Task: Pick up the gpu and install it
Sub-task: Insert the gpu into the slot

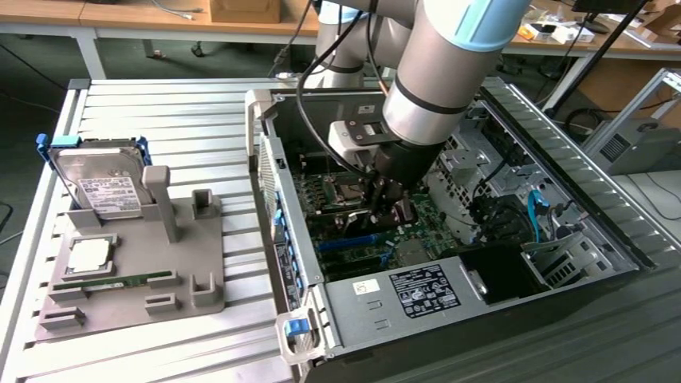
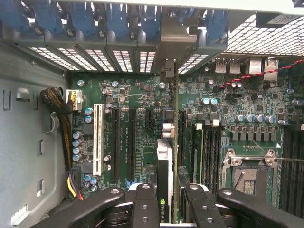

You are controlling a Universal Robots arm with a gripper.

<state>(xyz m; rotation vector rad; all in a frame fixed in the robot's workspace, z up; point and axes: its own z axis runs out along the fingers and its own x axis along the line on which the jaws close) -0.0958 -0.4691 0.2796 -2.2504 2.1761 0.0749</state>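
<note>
The gpu (image 2: 165,161) stands on edge between my fingers, its black cooler and thin green card running along a black expansion slot on the motherboard (image 2: 142,99). Its silver bracket end (image 2: 168,66) reaches the rear slot openings of the case. My gripper (image 2: 169,205) is shut on the card's near end, one finger (image 2: 145,204) on each side. In the exterior view the gripper (image 1: 390,206) is low inside the open computer case (image 1: 287,263), just above the board. Whether the card is seated in the slot I cannot tell.
A grey fixture (image 1: 202,271) on the exterior view's left holds a silver hard drive (image 1: 101,187), a processor (image 1: 88,254) and a memory stick (image 1: 112,281). Inside the case are a white slot (image 2: 98,137), a cable bundle (image 2: 61,123), the processor socket (image 2: 249,175) and the power supply (image 1: 426,291).
</note>
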